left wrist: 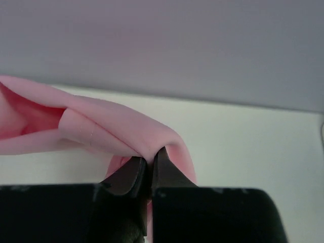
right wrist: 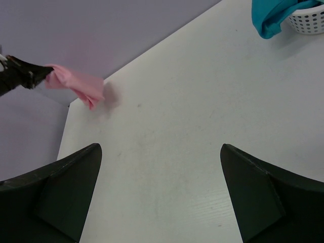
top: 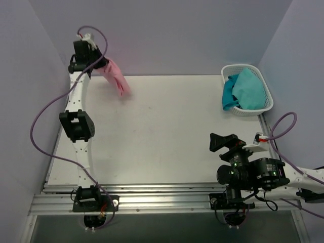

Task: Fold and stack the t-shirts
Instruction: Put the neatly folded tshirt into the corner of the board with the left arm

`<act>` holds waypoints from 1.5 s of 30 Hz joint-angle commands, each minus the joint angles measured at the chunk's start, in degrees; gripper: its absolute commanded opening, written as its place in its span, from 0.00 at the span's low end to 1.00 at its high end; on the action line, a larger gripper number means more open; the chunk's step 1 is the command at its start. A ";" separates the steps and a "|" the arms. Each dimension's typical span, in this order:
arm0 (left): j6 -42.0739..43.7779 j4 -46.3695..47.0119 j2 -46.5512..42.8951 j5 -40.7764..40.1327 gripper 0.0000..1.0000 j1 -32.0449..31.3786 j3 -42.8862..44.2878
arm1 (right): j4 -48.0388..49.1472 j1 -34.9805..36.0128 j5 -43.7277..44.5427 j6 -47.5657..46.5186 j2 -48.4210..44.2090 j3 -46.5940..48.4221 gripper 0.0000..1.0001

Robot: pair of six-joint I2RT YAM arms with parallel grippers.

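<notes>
A light pink t-shirt hangs bunched from my left gripper at the far left back corner, its lower end reaching down to the table. In the left wrist view the left gripper is shut on a fold of the pink t-shirt. The right wrist view shows the same t-shirt dangling far off to the left. My right gripper stands open near the front right, well away from it. In its own view the right gripper has only bare table between its fingers.
A white lattice basket sits at the back right corner with teal cloth piled in it; the basket and the teal cloth also show in the right wrist view. Purple walls close in the back and both sides.
</notes>
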 commanded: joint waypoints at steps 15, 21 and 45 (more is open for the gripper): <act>-10.48 21.15 -29.86 -13.50 0.05 9.95 -46.63 | 3.47 -0.23 3.00 -6.64 0.04 1.31 0.99; -27.17 13.24 -32.95 -14.48 0.94 13.99 -66.83 | 5.14 -0.14 -0.33 -9.02 -2.24 -0.09 0.99; -26.75 30.34 -41.17 -6.05 0.72 14.08 -67.94 | 8.66 -0.14 -1.14 -8.49 -1.19 -2.82 0.96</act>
